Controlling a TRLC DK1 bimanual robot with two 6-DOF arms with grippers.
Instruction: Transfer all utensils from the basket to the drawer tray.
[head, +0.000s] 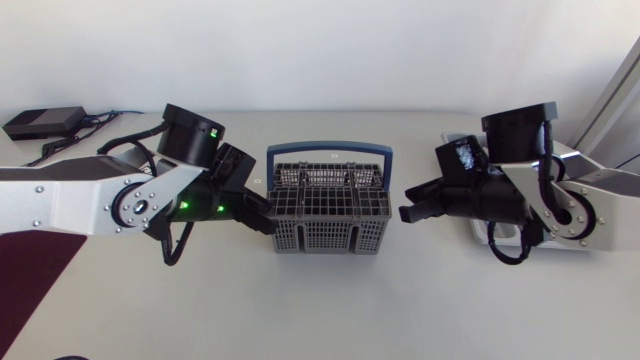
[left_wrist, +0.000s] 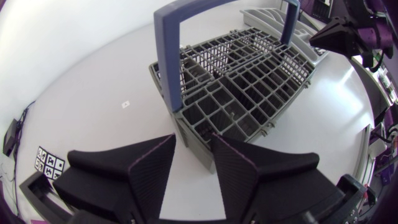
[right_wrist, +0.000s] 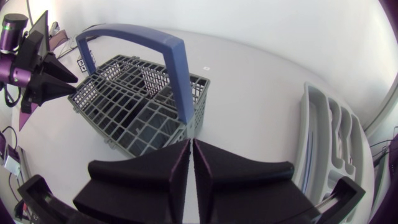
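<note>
Left wrist view: nearest the camera, the left claw (left_wrist: 193, 163) stands spread, its two fingers (left_wrist: 152, 171) parted over the pale bench (left_wrist: 93, 81). The near corner of the grey basket (left_wrist: 249, 81) sits between the fingertips. Whether either finger touches the basket wall cannot be told. A small marker card (left_wrist: 48, 165) lies on the bench beside the claw. The basket's blue handle (left_wrist: 166, 56) stands upright, arching across the compartments. What the compartments hold cannot be made out. Beyond the basket's far side, the right claw (left_wrist: 339, 32) points toward it.

Right wrist view: the right claw's fingers are pressed together with nothing pinched between them. Their tips are just beside the basket's corner, below one foot of the handle. The grey drawer tray (right_wrist: 329, 134) lies flat on the bench beside this claw, apart from the basket, its long slots showing. The left claw is seen past the basket's far wall.

Head view: the basket stands upright at mid-bench, between the two claws. The left claw meets its left wall at the near corner. The right claw is just beside the right wall, with a narrow gap showing. The drawer tray lies to the right of the basket, largely covered by the right arm. Farthest off, a black box (head: 42, 122) with a cable rests near the bench's far left corner.
</note>
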